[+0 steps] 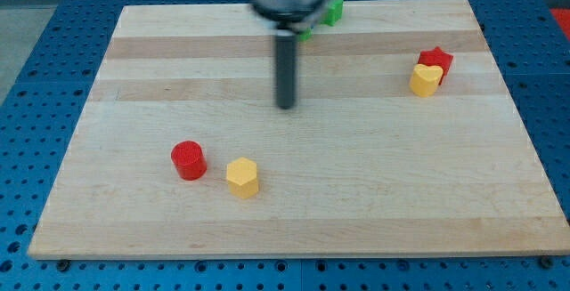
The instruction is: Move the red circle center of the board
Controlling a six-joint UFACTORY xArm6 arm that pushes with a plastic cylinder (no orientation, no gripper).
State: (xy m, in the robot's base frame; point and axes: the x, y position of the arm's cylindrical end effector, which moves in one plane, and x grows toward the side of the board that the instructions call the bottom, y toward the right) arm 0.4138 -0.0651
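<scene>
Your red circle [189, 160] sits toward the view's lower left of the wooden board [374, 202], well short of the middle, with the yellow hexagon [242, 177] just beside it on the view's right and slightly lower, the two apart but close. My tip [286, 106] stands near the board's centre, above and to the right of both blocks in the view, well apart from them and touching nothing; it is a bare rod with no jaws, so it holds nothing and has no opening to speak of. Judging from this layout, you would need to bring the tip round to the circle's far side, at the view's lower left, and push up and right. The main risk is the yellow hexagon: it lies close to the likely push line, so a slightly low approach could catch it and drag it along or wedge it against the circle. A round block also tends to roll off a thin rod if the contact is off centre, sending it sideways instead of inward. Crossing directly from here could knock the circle further toward the edge. The red star [436, 60] and yellow heart [425, 80] touching at the view's right, and the green blocks [332, 12] partly hidden behind the arm at the top, look safely out of the way
</scene>
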